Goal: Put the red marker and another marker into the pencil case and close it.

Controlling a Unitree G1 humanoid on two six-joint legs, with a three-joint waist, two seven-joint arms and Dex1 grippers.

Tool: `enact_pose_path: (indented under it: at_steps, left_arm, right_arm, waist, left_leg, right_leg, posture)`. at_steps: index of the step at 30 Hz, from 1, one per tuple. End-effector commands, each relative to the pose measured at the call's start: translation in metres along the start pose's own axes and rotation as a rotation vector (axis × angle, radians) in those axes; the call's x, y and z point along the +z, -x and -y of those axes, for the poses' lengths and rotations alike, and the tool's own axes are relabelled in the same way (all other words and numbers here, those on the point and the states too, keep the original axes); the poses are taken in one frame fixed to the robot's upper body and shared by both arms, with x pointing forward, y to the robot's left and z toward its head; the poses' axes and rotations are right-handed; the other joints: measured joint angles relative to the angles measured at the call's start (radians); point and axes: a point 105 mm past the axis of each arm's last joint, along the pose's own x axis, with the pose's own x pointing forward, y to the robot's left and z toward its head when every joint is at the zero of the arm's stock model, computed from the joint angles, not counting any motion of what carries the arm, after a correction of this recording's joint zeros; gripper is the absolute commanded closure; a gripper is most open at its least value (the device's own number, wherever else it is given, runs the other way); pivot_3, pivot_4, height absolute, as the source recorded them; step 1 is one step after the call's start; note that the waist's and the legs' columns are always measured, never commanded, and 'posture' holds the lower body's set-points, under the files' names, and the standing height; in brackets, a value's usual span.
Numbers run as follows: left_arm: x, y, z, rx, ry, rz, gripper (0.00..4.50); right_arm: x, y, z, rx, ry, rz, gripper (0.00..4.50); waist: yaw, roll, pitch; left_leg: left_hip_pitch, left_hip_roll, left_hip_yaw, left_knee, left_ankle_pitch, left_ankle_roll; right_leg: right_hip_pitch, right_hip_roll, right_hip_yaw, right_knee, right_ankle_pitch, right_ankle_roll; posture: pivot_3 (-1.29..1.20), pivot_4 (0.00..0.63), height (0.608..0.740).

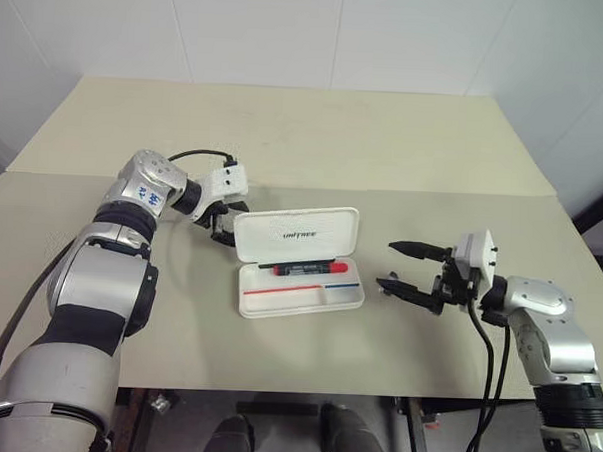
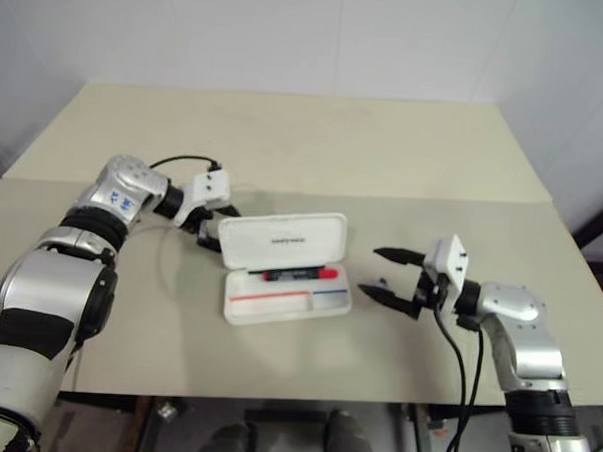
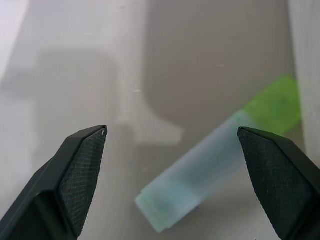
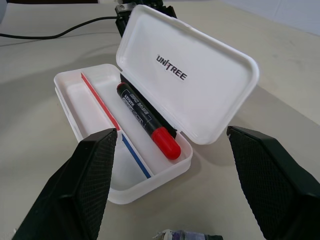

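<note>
**One marker in, one still out**

Nearest us, our right claw waits empty with fingers apart, facing the open case on the bench. Our red marker already lies inside. Our left claw, fingers spread, hangs over the green highlighter behind the lid. We count two markers, one case; grasping, loading and closing remain

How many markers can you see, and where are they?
2. The red marker lies inside the open pencil case. The green highlighter lies on the table between the left gripper's open fingers. The lid could hide more.
</note>
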Motion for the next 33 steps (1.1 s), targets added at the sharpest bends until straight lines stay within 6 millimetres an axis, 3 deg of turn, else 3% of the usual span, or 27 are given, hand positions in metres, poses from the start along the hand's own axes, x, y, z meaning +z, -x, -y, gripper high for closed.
enact_pose_path:
  at_steps: [1,18,33]
  left_arm:
    - [-0.001,0.008,0.003,-0.054,-0.033,-0.038,0.04]
    - [-0.026,0.01,0.006,-0.053,-0.031,-0.185,0.04]
    - [-0.025,0.005,0.005,-0.032,-0.034,-0.165,0.04]
  right_arm:
    - [0.014,0.007,0.002,-0.02,0.047,0.023,0.0]
    - [0.012,0.009,0.0,-0.037,0.044,0.02,0.0]
    - [0.02,0.025,-0.001,-0.025,0.044,0.027,0.0]
  waist:
    - [-0.001,0.0,0.0]
    - [-0.003,0.0,0.0]
    - [-0.002,0.0,0.0]
  left_leg:
    - [0.0,0.0,0.0,0.0,0.0,0.0]
    - [0.0,0.0,0.0,0.0,0.0,0.0]
    - [0.001,0.0,0.0,0.001,0.0,0.0]
  right_leg:
    - [0.0,0.0,0.0,0.0,0.0,0.0]
    - [0.0,0.0,0.0,0.0,0.0,0.0]
    - [0.001,0.0,0.0,0.001,0.0,0.0]
  posture:
    - [0.0,0.15,0.74]
    - [0.0,0.15,0.74]
    - [0.0,0.15,0.74]
